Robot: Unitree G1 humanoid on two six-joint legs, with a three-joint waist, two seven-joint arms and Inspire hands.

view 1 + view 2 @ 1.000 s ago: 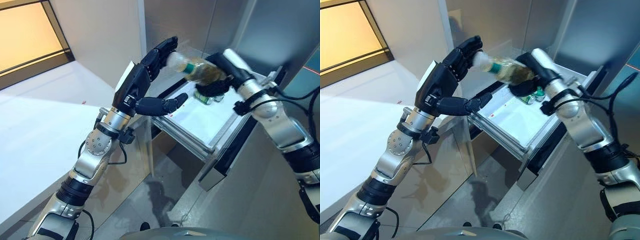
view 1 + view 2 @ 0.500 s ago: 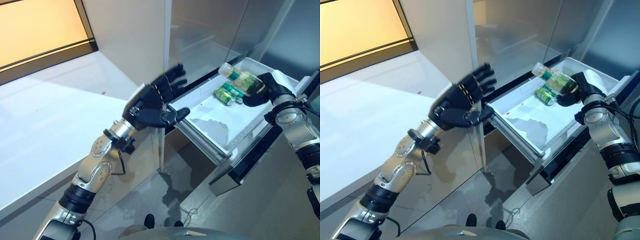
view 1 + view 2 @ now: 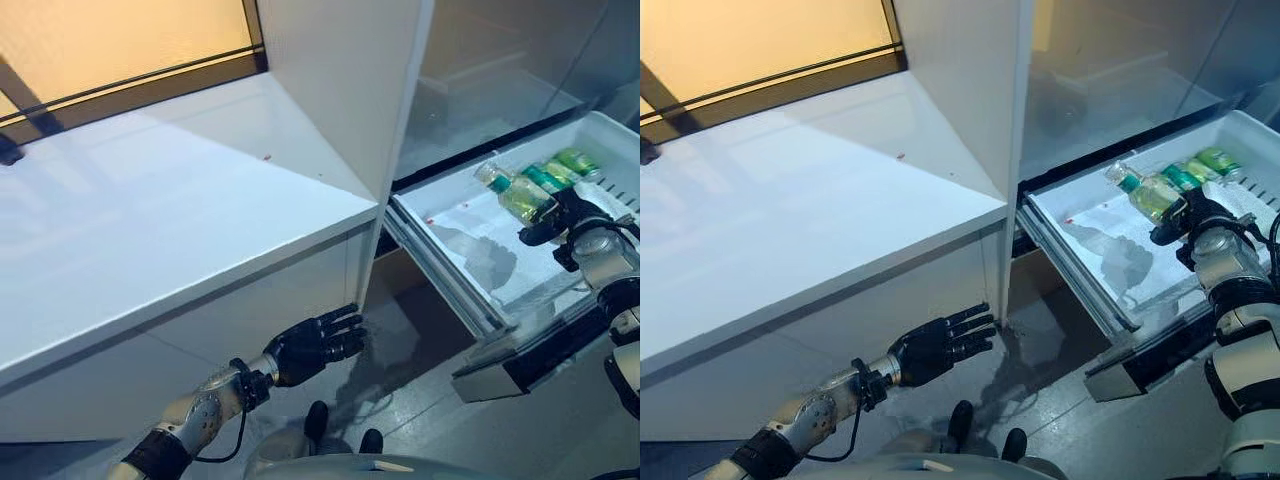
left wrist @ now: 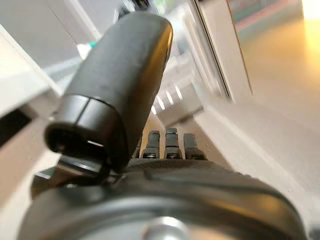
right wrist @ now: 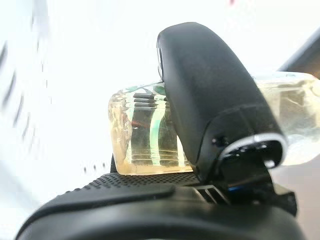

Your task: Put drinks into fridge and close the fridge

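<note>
My right hand (image 3: 555,215) is shut on a clear bottle of yellowish drink (image 3: 520,196) with a green label, held low over the white pull-out fridge drawer (image 3: 470,245). In the right wrist view the thumb (image 5: 210,95) lies across the bottle (image 5: 145,135). Green cans (image 3: 560,168) lie in the drawer just beyond the bottle. My left hand (image 3: 315,343) hangs low in front of the white counter, fingers (image 3: 965,335) straight and empty, far from the drawer; it also shows in the left wrist view (image 4: 125,90).
A white counter (image 3: 150,210) spans the left. A white upright panel (image 3: 340,90) stands between the counter and the fridge compartment. The drawer's dark front (image 3: 530,350) juts out low at the right over the grey floor (image 3: 420,420).
The view has shifted. My left hand dropped from beside the drawer to low before the counter. My right hand lowered the bottle further into the drawer beside the cans.
</note>
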